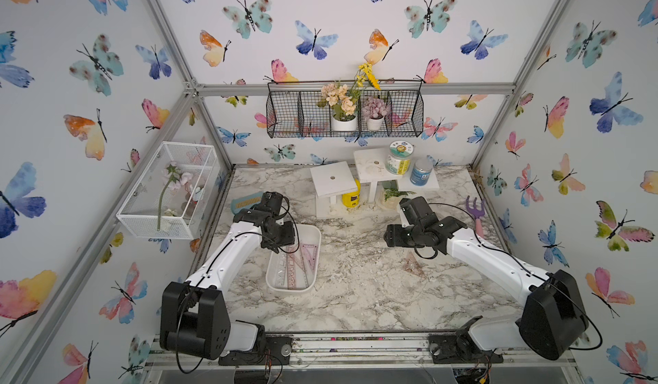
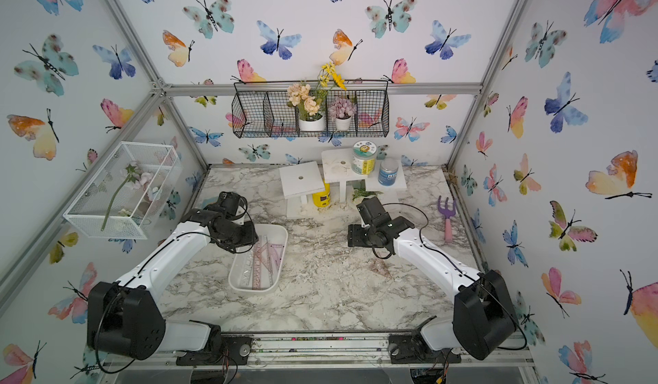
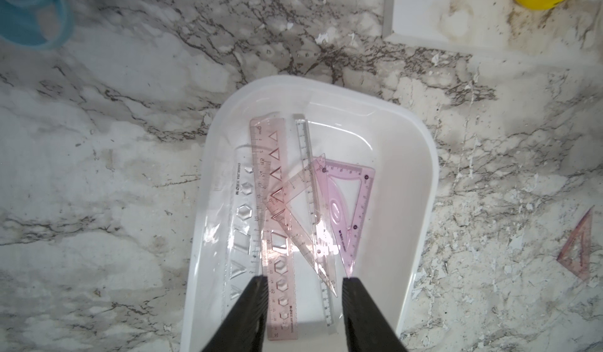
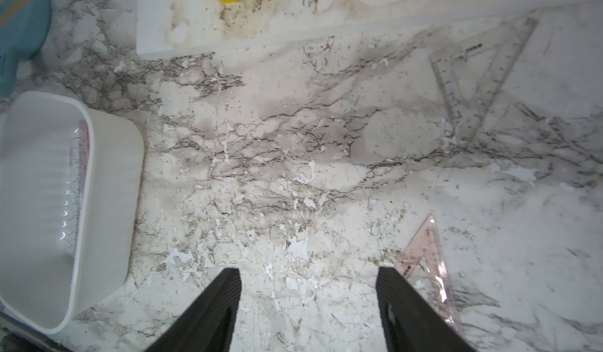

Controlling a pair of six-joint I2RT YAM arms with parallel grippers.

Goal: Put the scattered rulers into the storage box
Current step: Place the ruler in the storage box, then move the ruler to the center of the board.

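Observation:
The white storage box (image 1: pixel 309 231) (image 2: pixel 281 231) sits left of centre. It holds several rulers: a long pink ruler (image 3: pixel 277 236), clear straight ones and pink set squares (image 3: pixel 352 203). My left gripper (image 3: pixel 305 280) hangs open just above them with nothing between its fingers. A pink set square (image 1: pixel 413 263) (image 2: pixel 382 266) (image 4: pixel 424 255) lies flat on the marble, partly behind one finger of my right gripper (image 4: pixel 308 270). That gripper is open over bare tabletop. A clear set square (image 4: pixel 479 76) lies farther off, near the white stand's base. The box (image 4: pixel 111 177) is off to the side in the right wrist view.
A blue dustpan (image 1: pixel 245 200) lies behind the box. White stands (image 1: pixel 333 179) with jars and a yellow container (image 1: pixel 351 195) line the back. A purple-and-pink garden fork (image 1: pixel 477 214) lies at the right edge. A white mesh basket (image 1: pixel 171 190) hangs on the left wall.

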